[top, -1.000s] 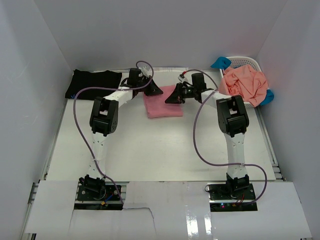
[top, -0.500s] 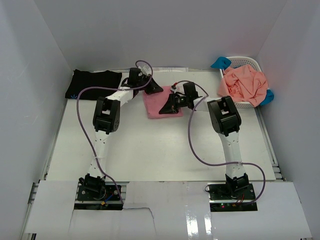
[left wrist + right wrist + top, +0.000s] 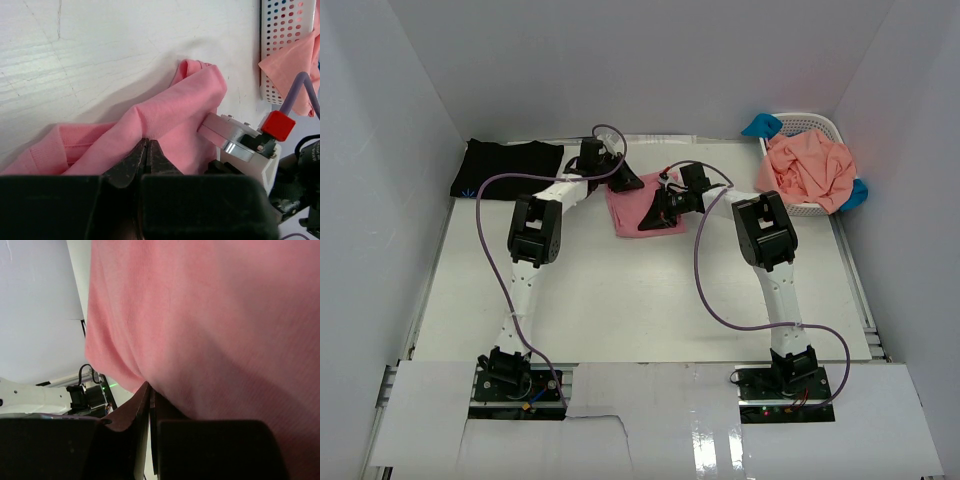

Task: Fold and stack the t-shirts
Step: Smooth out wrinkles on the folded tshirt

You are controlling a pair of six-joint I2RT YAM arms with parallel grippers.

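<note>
Two grips, one shirt: left end effector and right end effector are both on the rose-pink t-shirt.
Left grip: fingers squeezed right together, pinching a raised fold at the shirt's far-left corner.
Right grip: fingers pressed together too, tips nipping the cloth toward its near edge. Pink fills most of that wrist view.
Pink shirt spot: far middle of the table, between the two arms.
Black t-shirt: flat at the far-left corner, well apart.
Salmon-orange t-shirt: heaped in the white basket at far right, spilling over the rim.
Bright blue t-shirt: pokes out by the basket.
</note>
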